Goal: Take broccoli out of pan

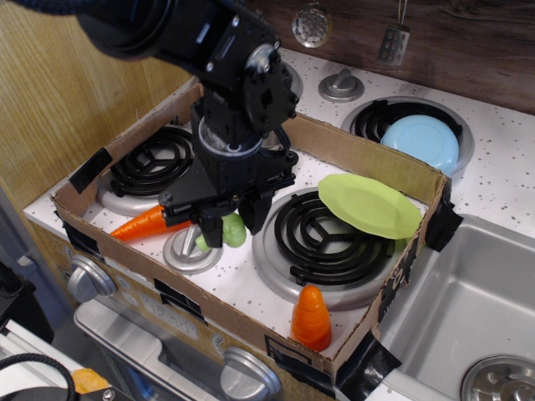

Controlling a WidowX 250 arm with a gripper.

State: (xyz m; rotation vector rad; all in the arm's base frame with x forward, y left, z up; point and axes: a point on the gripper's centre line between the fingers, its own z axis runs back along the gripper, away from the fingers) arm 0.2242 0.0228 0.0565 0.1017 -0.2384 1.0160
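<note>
Gripper (227,224) clamped on broccoli (231,230) above knob (189,251), carrot (144,222) at nine o'clock, plate (369,205) at three, arm hiding pan.

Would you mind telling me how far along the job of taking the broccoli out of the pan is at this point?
Mostly done, it seems: the broccoli is out over the white stovetop, low beside a grey knob, and the pan is hidden behind the arm. In hand: the gripper is shut on the broccoli. Left: opening the fingers and backing away; whether the broccoli already rests on the surface cannot be told.
</note>
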